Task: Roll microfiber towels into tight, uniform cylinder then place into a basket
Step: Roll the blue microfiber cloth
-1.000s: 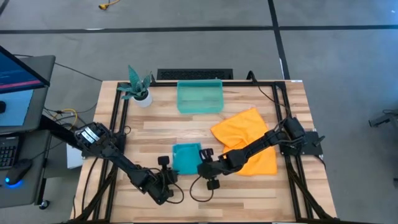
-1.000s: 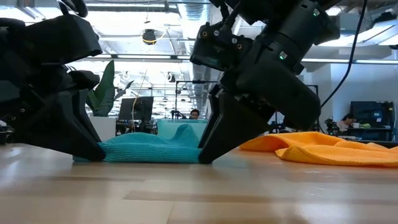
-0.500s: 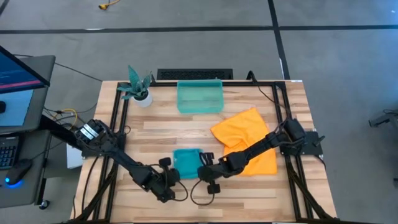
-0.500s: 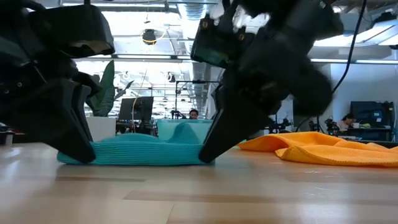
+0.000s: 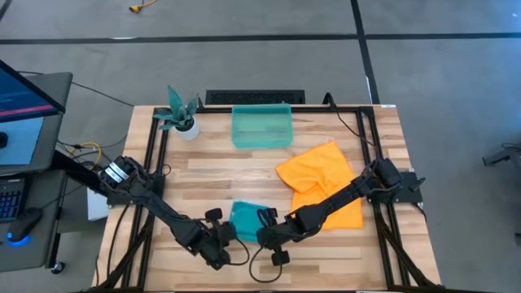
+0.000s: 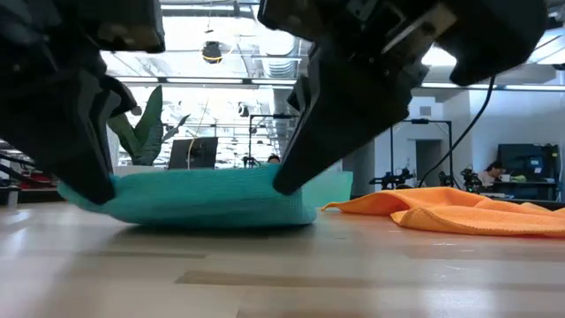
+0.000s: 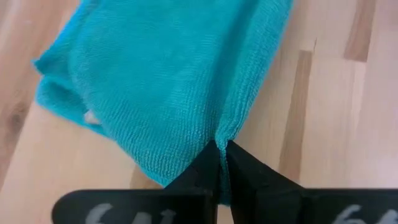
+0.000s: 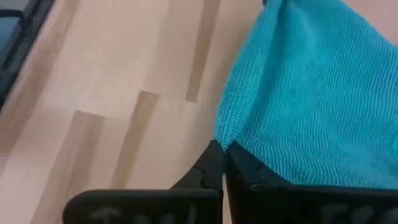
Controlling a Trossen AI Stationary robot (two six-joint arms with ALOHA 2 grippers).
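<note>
Pinching opposite edges of the teal-blue towel [image 5: 245, 218] near the tabletop's front edge, the left gripper [image 5: 224, 232] and right gripper [image 5: 265, 229] were both clenched on it, likely to keep the fold taut for rolling.

Left arm enters from 9 o'clock, stretched low toward 5 o'clock; left gripper [image 5: 221, 234] raised just above the table, fingers [image 7: 245, 171] pinched together on cloth edge. Right arm enters from 3 o'clock, reaching toward 8 o'clock; right gripper [image 5: 265, 231] likewise clamped, fingers [image 8: 242, 167] closed.
</note>
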